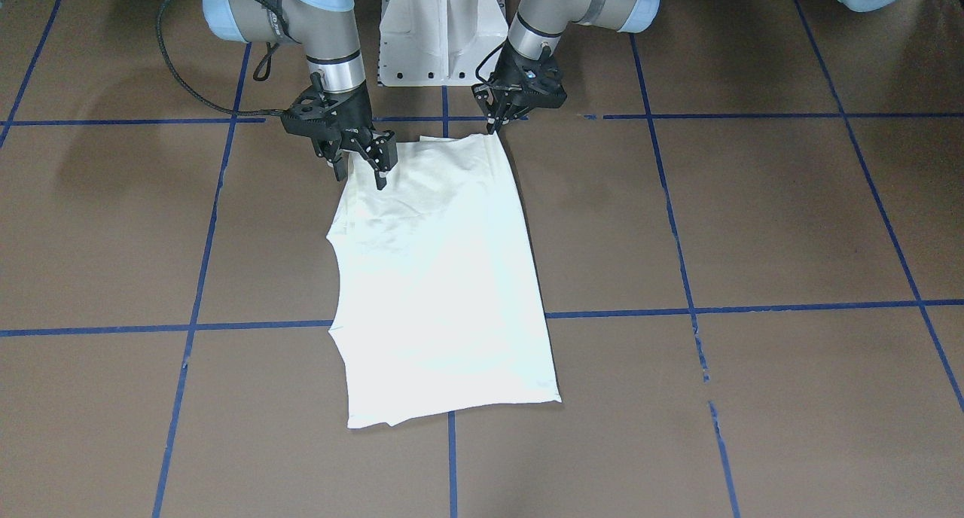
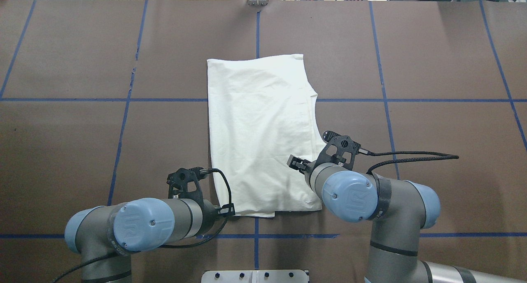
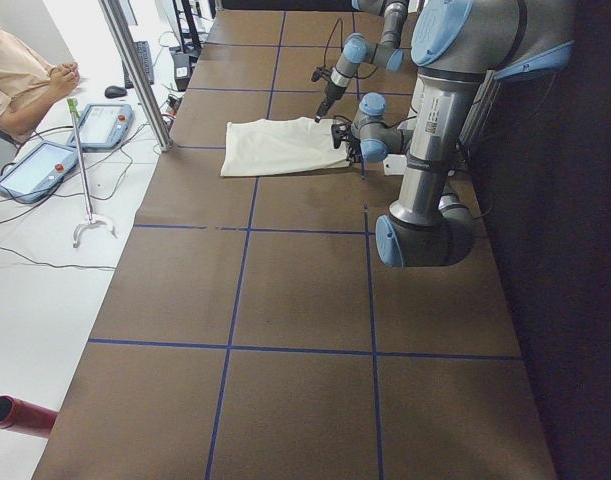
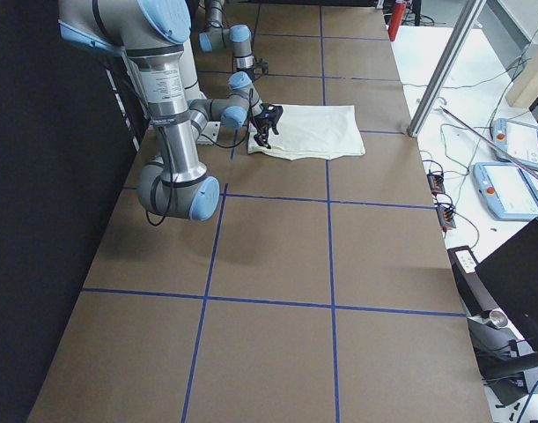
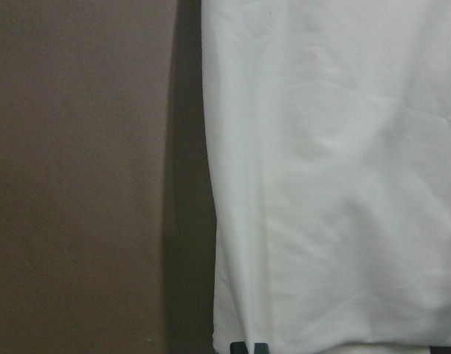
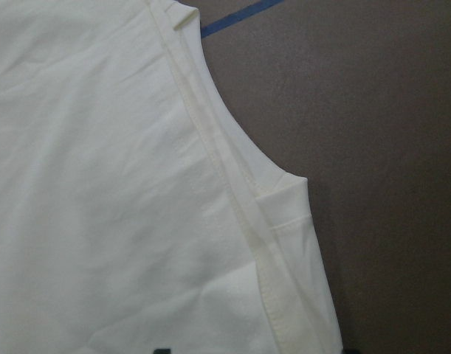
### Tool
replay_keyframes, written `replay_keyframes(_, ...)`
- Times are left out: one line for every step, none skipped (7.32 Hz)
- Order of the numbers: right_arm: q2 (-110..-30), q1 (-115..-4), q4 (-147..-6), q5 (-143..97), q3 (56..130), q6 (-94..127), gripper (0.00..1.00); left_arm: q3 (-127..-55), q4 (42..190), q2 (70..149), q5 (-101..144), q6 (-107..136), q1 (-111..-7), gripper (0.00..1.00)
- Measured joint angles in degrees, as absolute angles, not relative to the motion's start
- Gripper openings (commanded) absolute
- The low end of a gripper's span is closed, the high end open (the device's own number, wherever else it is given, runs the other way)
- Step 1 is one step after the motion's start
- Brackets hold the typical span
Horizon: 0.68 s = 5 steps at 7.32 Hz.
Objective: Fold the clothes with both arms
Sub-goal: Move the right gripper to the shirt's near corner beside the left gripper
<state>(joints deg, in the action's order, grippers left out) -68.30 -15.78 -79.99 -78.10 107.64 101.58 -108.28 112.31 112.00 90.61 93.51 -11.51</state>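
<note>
Now the shirt [image 1: 444, 292] lies flat in the middle of the table [image 1: 753, 224], just in front of the white base [image 1: 443, 28]. It is folded into a long narrow shape, with the plain cream side up and no print to see. Its long side points away from the robot, and it lies over two blue tape lines [image 1: 753, 307]. The edge on the robot's right side has an inward curve, and in the right wrist view this edge shows a seam and several layers of cloth one on another.

Both grippers are at the end of the shirt that is nearest to the base. The left gripper [image 1: 501, 119] is low at the corner on the robot's left. In its wrist view two dark fingertips [image 5: 249, 348] show at the bottom, close together, just inside the cloth edge. I cannot tell if they touch the cloth.

The right gripper [image 1: 361, 173] hangs over the other near corner, a little inside the edge. Its fingers [image 1: 382, 168] are clearly apart and point down at the cloth, with nothing between them. Whether the tips touch the shirt, I cannot tell.
</note>
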Motion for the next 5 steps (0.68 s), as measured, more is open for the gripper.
replay_keyframes(-68.37, -15.48, -79.99, -77.77, 107.26, 101.12, 0.74, -108.28, 112.32, 112.00, 90.61, 93.52, -11.51, 0.00)
replay_keyframes(-68.53, -15.17, -79.98, -77.59, 107.09, 100.97, 0.74, -108.28, 112.32, 112.03, 90.61, 93.52, -11.51, 0.00)
replay_keyframes(-68.83, -14.79, -79.98, -77.38, 107.04, 100.92, 0.74, -108.28, 112.32, 112.05, 90.61, 93.52, -11.51, 0.00)
replay_keyframes(-69.14, -14.34, -79.98, -76.88, 107.00, 100.90, 0.73, -108.27, 112.35, 112.04, 90.62, 93.52, -11.51, 0.00)
replay_keyframes(-69.41, -13.95, -79.98, -76.34, 106.95, 100.90, 0.73, -108.26, 112.38, 112.01, 90.62, 93.52, -11.51, 0.00)
